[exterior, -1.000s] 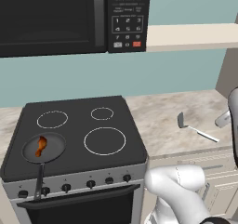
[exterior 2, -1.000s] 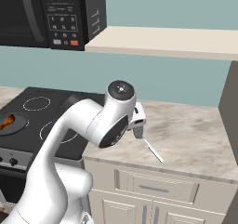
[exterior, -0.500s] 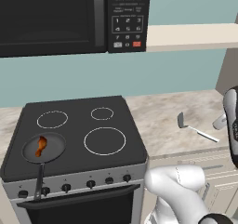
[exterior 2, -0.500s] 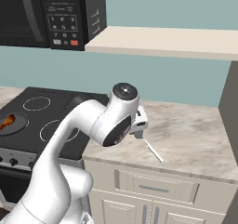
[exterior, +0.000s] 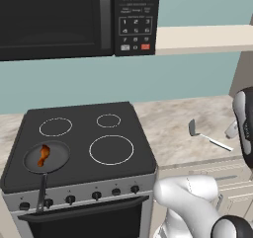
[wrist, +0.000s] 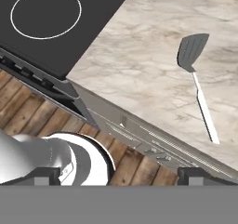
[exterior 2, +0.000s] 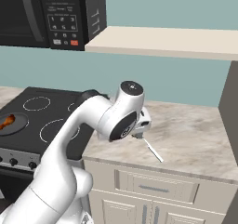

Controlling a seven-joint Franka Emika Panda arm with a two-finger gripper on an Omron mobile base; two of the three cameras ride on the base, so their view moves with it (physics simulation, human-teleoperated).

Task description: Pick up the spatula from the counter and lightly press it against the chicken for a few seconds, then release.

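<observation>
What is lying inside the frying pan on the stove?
One orange-brown piece of chicken lies inside the pan, near its middle. The pan floor under the chicken is covered.

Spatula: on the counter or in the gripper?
On the counter: the spatula lies flat on it, with nothing gripping it.

No text can be read for certain. The microwave (exterior: 54, 19) has a keypad (exterior: 136, 27) with rows of tiny white marks laid out like digits and labels. They are too small and blurred to make out in either base view. A red button (exterior: 145, 47) on its bottom row shows no legible sign.
</observation>
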